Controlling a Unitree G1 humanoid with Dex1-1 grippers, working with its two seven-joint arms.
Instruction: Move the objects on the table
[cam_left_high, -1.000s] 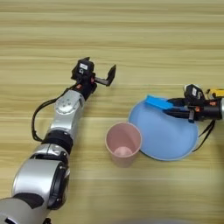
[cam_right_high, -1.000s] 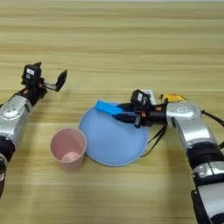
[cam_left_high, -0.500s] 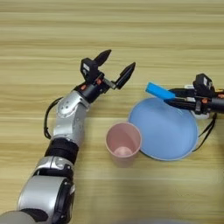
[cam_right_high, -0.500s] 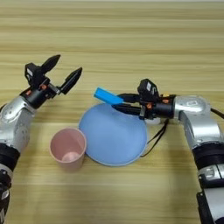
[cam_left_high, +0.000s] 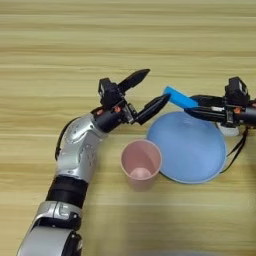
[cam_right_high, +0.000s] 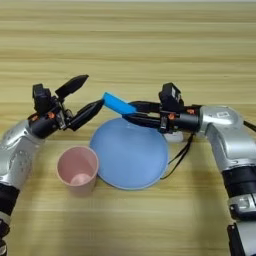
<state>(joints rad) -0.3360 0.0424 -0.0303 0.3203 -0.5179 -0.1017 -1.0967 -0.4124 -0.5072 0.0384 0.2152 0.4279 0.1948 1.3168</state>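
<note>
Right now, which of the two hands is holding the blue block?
The right hand, reaching in from the right above the plate, grips the blue block. The left hand is open and empty beside it.

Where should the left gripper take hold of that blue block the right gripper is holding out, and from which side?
Probably at the blue block's free upper-left end, coming in from the robot's left. The right gripper clamps its lower-right end above the light-blue plate, so only the far end juts out bare. The left gripper is open beside that end, one fingertip nearly at it.
</note>
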